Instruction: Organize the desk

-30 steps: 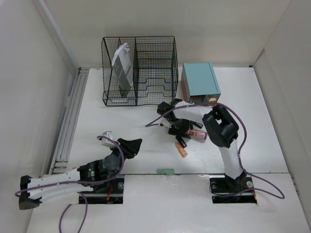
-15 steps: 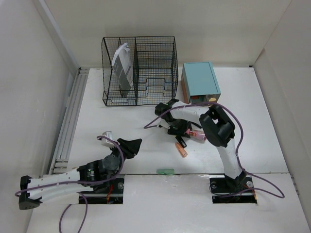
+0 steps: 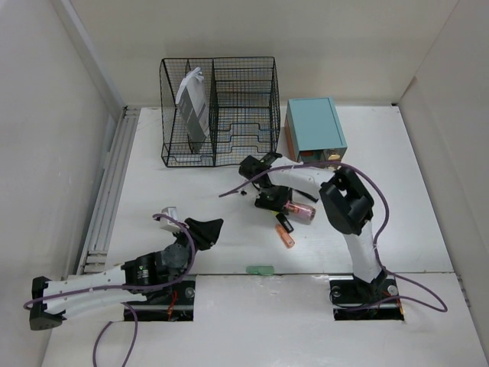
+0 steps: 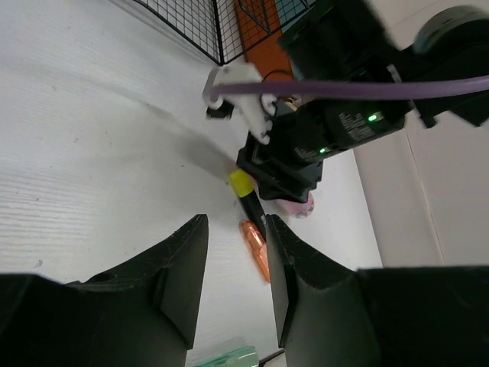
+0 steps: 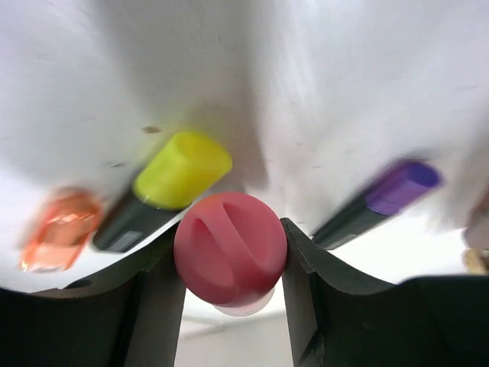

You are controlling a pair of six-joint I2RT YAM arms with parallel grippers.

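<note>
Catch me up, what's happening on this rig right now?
The right gripper is clamped on a pink bottle, close to the desk in front of the teal box. A yellow-capped marker, an orange marker and a purple marker lie loose beside it. The left gripper hangs open and empty near the front left, away from that cluster.

Right pincer [image 5: 229, 238], pink bottle [image 3: 300, 212]: further left.

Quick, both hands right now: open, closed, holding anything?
Left hand: open, empty.
Right hand: closed on the pink bottle.
</note>
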